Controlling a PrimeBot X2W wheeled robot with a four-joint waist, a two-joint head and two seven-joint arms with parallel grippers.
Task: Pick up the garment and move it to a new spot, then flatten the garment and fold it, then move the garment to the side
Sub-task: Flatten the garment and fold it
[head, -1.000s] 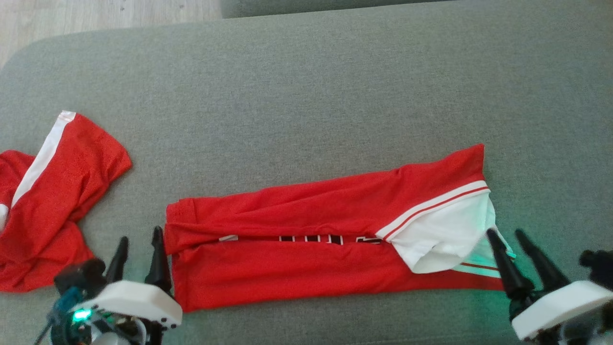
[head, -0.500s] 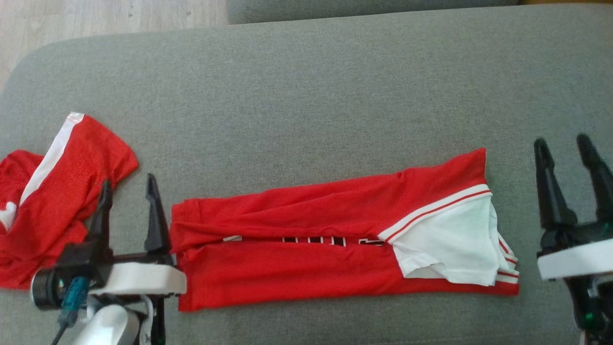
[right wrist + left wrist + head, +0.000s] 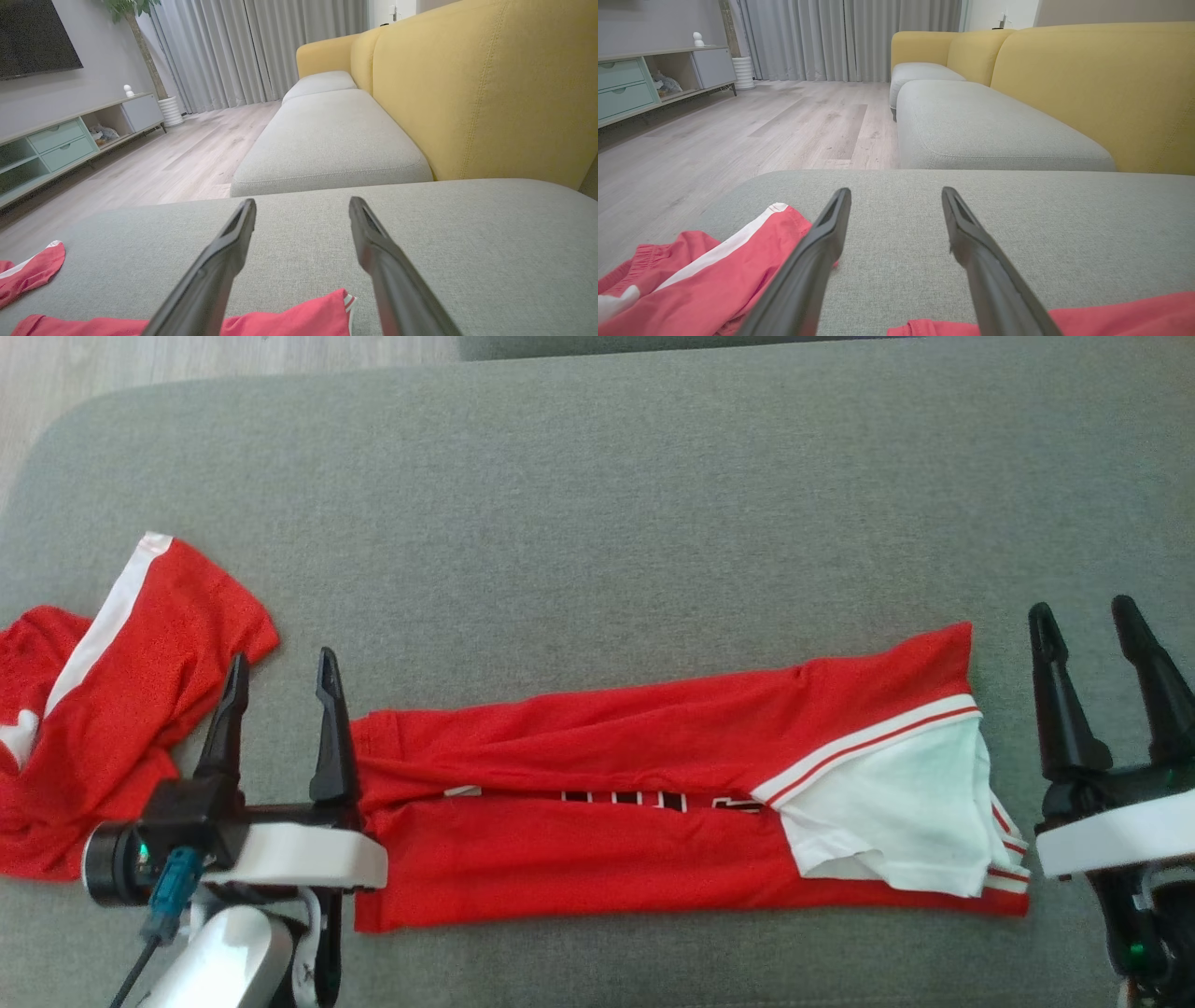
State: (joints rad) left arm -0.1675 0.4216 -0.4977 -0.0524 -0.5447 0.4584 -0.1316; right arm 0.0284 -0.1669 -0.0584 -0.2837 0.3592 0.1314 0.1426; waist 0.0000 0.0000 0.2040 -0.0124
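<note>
the right wrist view adds a yellow backrest (image 3: 467, 93) beyond the garment (image 3: 289, 317).

The head camera looks steeply down on the grey cushion (image 3: 597, 523), near enough that the folded red garment (image 3: 607, 821) spans most of the width, with the left gripper (image 3: 282, 656) at eight o'clock and the right gripper (image 3: 1081, 605) at three o'clock. Each wrist camera sits low and close over that cushion, facing almost level along its own jaws toward the wooden floor (image 3: 738, 130), curtains (image 3: 831, 37) and yellow sofa back (image 3: 1087, 84). All three views share the cushion, and the second red garment (image 3: 121, 709) lies at eight or nine o'clock in each.
</note>
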